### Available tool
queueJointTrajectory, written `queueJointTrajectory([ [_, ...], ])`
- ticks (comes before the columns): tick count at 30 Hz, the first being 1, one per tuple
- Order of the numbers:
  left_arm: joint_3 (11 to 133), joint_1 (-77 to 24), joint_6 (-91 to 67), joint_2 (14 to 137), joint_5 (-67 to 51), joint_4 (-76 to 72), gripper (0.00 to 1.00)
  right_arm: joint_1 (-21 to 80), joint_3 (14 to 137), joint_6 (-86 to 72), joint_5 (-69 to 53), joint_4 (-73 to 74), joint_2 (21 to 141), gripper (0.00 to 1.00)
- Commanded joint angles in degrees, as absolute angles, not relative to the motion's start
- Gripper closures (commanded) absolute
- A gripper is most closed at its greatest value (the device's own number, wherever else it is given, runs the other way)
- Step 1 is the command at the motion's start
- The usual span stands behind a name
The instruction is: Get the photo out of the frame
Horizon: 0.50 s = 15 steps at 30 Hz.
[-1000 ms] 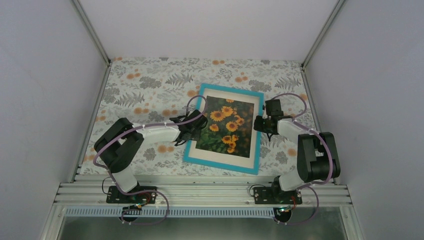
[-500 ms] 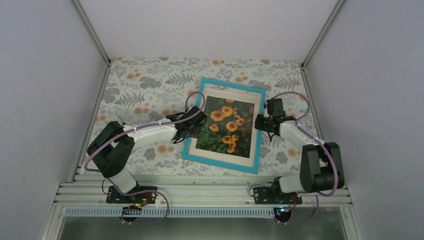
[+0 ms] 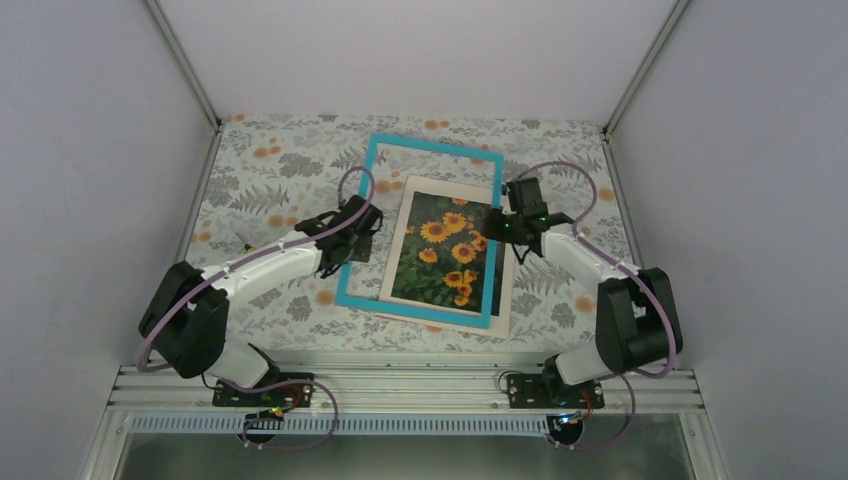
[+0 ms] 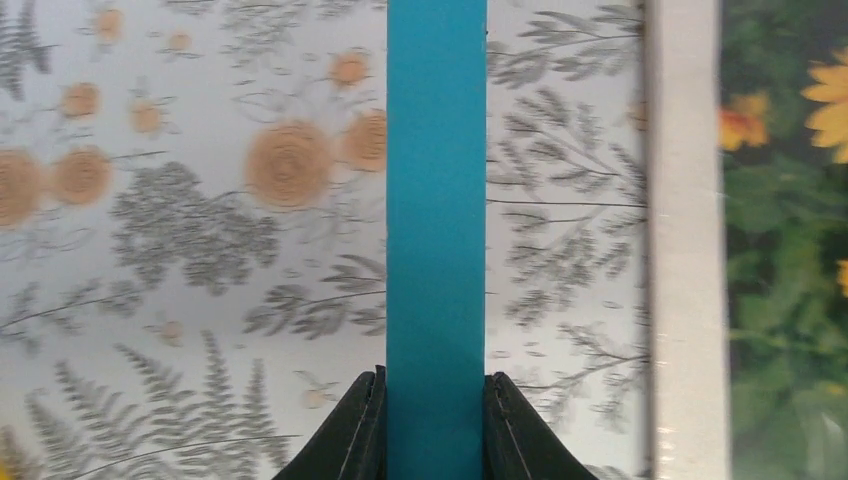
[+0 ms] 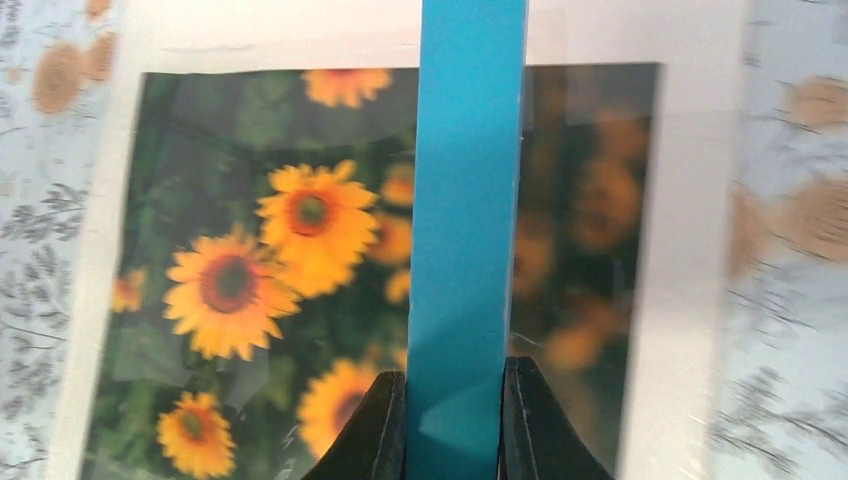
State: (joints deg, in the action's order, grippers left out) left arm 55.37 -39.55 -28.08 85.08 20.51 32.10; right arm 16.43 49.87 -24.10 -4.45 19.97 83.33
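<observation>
Left arm stretched out, raised, forward and right; left gripper clamped on left rail of turquoise frame. Right arm reaches forward and left; right gripper clamped on right rail. Sunflower photo with cream mat lies flat on floral tablecloth, right rail crossing above it. Versus one second earlier: frame displaced left and away from bases, no longer enclosing mat.

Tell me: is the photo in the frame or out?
Out. The left tool and right tool grip the frame; tablecloth shows through its opening, and the photo lies underneath with its mat, crossed by two bars.
</observation>
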Motion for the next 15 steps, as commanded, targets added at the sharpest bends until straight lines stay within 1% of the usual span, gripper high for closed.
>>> queueJointTrajectory([
  [1, 54.0, -34.0, -26.3, 81.8, 24.6, 31.2, 0.93, 21.9, 55.6, -27.0, -13.8, 17.6, 88.2, 0.96],
  [5, 54.0, -29.7, -24.2, 80.8, 27.2, 32.9, 0.94, 26.4, 63.2, -28.5, -15.5, 17.0, 95.8, 0.96],
  [9, 55.3, -24.6, -23.8, 81.1, 30.6, 35.2, 0.97, 30.7, 70.1, -30.1, -17.6, 15.1, 104.0, 0.96],
  [15, 58.9, -18.2, -23.5, 85.5, 35.1, 37.9, 0.98, 35.2, 80.1, -33.4, -21.1, 12.9, 114.1, 0.96],
])
